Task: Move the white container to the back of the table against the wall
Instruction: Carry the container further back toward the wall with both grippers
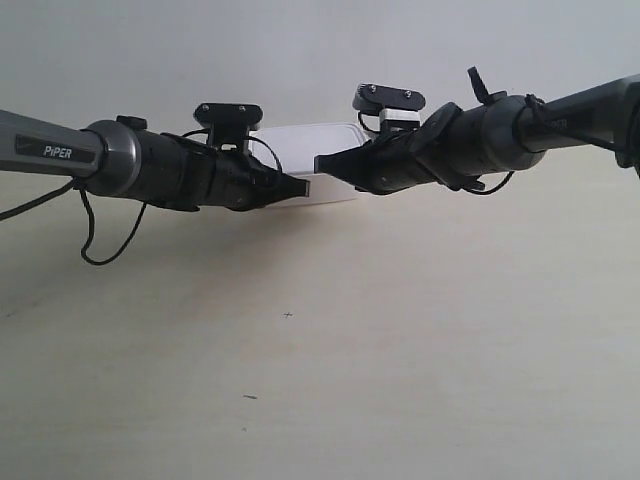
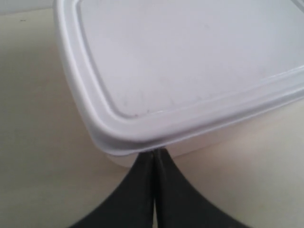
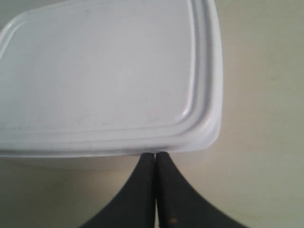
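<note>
The white container [image 1: 305, 150] stands on the table [image 1: 320, 360] far back, close to the wall [image 1: 300, 50], partly hidden behind both arms. The gripper of the arm at the exterior view's left [image 1: 300, 186] and that of the arm at the exterior view's right [image 1: 322, 163] both point at its front side. In the left wrist view the left gripper [image 2: 154, 153] is shut, its tips touching the container [image 2: 190, 61] just under the lid rim near a corner. My right gripper [image 3: 155, 154] is shut too, its tips against the side of the container [image 3: 104, 76] below the rim.
Tiny dark specks [image 1: 288, 315] mark the tabletop in front of the arms. A black cable loop [image 1: 100, 250] hangs under the arm at the exterior view's left.
</note>
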Tool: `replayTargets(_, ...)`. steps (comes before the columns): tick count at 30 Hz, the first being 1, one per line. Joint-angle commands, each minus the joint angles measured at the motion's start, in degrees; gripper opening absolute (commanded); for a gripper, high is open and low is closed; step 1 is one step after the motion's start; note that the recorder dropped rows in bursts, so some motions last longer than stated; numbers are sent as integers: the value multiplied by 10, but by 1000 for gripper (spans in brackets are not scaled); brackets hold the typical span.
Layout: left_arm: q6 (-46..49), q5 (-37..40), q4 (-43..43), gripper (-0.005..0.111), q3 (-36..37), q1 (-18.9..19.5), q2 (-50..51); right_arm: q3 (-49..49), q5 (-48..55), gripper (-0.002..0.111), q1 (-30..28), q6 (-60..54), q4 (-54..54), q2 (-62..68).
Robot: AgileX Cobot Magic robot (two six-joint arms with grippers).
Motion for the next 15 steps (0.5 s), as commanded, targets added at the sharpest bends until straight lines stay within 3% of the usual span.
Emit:
replayTargets(1,1,-12,13,0,-4,3,-3,-29,10,0,-3,-6,-5,15)
replayTargets(15,0,-12,21,0,-43,11,26,-36,-5,0,-3,-6,-19,19)
